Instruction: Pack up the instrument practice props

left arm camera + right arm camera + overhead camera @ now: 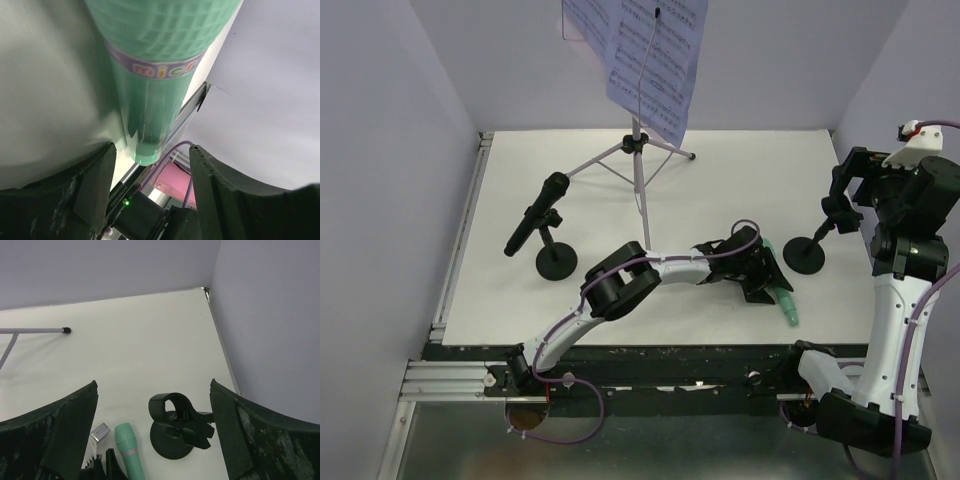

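**Teal microphone straddled by parted jaws near the front edge**

The left gripper (152,150) is seen with its jaws parted on either side of the teal microphone (150,95). A gap is shown beside at least one finger, so no firm grip is judged. The microphone is laid on the tabletop (700,200) close to its front edge, toward the right front corner. The right gripper (152,384) is held wide open and empty above the empty clip holder (172,432), which is stood near the right edge. Further out, a second clip holder (556,260) carrying a black microphone (535,226) is placed toward the left edge. The tripod stand (638,165) with the sheet music (645,55) is set at the middle of the back edge.

Being round, the teal microphone could be rolled off the front edge if it is brushed by a withdrawing finger. The empty clip holder could be toppled if its thin stem is struck off-centre.
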